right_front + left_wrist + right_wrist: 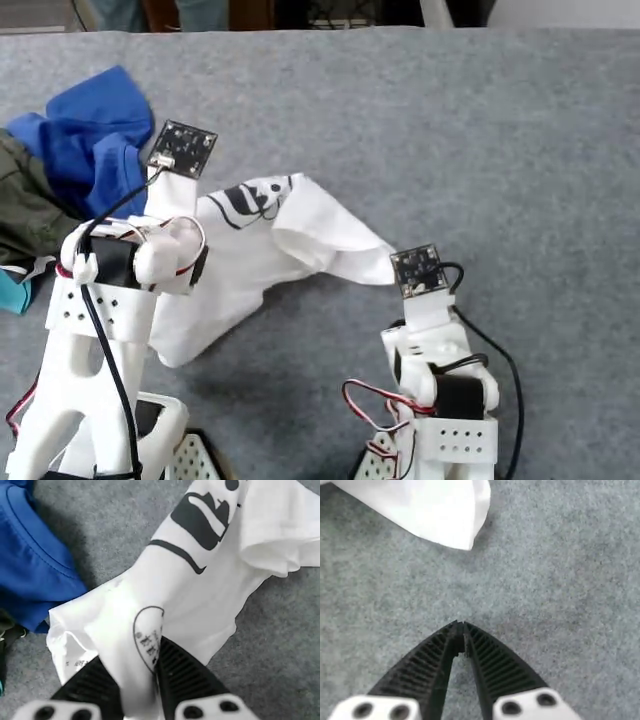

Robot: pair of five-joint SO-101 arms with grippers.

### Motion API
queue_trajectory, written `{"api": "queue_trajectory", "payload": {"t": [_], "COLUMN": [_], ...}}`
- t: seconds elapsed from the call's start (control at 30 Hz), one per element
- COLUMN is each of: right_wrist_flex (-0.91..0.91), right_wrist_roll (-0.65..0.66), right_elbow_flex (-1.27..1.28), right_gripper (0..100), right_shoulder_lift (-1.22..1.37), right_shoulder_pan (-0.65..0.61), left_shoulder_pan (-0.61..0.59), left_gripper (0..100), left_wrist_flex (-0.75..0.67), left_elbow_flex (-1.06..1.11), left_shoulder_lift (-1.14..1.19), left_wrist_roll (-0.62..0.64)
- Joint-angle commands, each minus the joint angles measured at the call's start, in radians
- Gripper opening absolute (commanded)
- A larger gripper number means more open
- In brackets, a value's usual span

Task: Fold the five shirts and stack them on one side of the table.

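A white shirt [270, 240] with a black print lies crumpled in the middle of the grey table. My left gripper [135, 652] is shut on a bunched fold of the white shirt [215, 580] near its inner neck label. The left arm [130, 265] stands over the shirt's left part. My right gripper [460, 626] is shut with nothing in it, low over bare table, a short way from a corner of the white shirt [435, 510]. The right arm [435, 350] sits by the shirt's right end. A blue shirt [95, 135] lies heaped at the far left.
An olive garment [25, 215] and a bit of teal cloth [10, 292] lie at the left edge beside the blue shirt [30, 565]. The grey felt table [500, 150] stretches open to the right and back. Both arm bases stand at the front edge.
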Motion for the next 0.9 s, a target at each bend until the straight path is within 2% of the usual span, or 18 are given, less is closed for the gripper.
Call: {"api": "queue_trajectory", "payload": {"t": [0.0, 0.13, 0.37, 0.57, 0.67, 0.77, 0.87], "right_wrist_flex": [-0.017, -0.017, -0.017, -0.017, -0.107, -0.278, -0.431], "right_wrist_roll": [0.008, 0.008, 0.008, 0.014, 0.031, 0.173, 0.201], "right_elbow_flex": [0.001, 0.001, 0.001, -0.001, -0.001, -0.016, -0.088], "right_gripper": [1.5, 1.5, 1.5, 1.5, 1.5, 1.5, 1.5], "right_shoulder_lift": [-0.061, -0.061, -0.061, -0.061, -0.059, -0.061, -0.048], "right_shoulder_pan": [-0.014, -0.014, -0.083, -0.184, -0.146, -0.091, -0.068], "left_shoulder_pan": [-0.002, -0.087, -0.364, -0.593, -0.739, -0.857, -0.941], "left_gripper": [11, 25, 25, 25, 25, 25, 25], "left_wrist_flex": [0.006, 0.028, 0.189, 0.23, 0.224, 0.192, 0.133], "left_elbow_flex": [-0.012, 0.008, -0.111, -0.12, -0.099, -0.044, 0.025], "left_shoulder_lift": [-0.025, -0.026, -0.026, -0.026, -0.026, -0.026, -0.026], "left_wrist_roll": [0.028, 0.097, 0.095, -0.009, -0.092, -0.183, -0.235]}}
